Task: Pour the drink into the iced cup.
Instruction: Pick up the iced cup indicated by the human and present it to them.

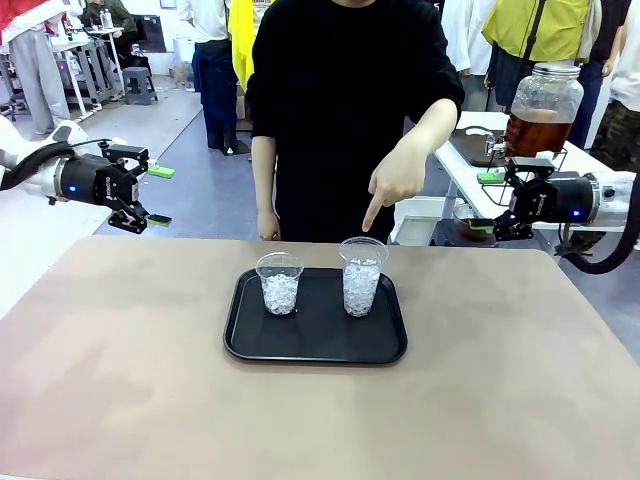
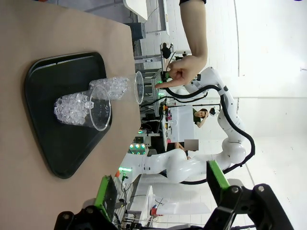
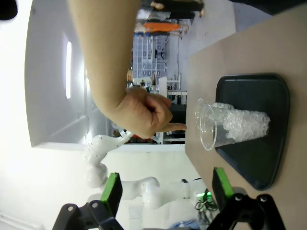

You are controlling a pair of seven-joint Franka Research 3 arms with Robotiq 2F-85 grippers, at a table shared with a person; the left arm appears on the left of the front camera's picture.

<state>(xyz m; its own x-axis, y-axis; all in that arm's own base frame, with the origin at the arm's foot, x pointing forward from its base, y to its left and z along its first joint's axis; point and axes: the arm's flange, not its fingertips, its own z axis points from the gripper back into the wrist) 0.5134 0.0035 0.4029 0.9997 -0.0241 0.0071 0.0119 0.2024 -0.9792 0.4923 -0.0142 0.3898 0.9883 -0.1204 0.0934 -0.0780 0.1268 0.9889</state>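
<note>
Two clear cups filled with ice stand on a black tray (image 1: 316, 345): a shorter one on the left (image 1: 279, 284) and a taller one on the right (image 1: 361, 277). A person's hand (image 1: 396, 178) points a finger down at the taller cup. The drink, an amber liquid, fills the lower part of a large glass jar (image 1: 541, 112) on a stand at the back right. My left gripper (image 1: 159, 196) hovers open off the table's far left corner. My right gripper (image 1: 485, 203) hangs open at the far right, just in front of the jar. Both wrist views show the cups (image 2: 81, 109) (image 3: 235, 125) some way off, beyond open fingers.
The person in black stands at the table's far edge, behind the tray. A white side table (image 1: 470, 175) carries the jar stand. Bare brown tabletop (image 1: 120, 380) surrounds the tray. More people and tables are farther back.
</note>
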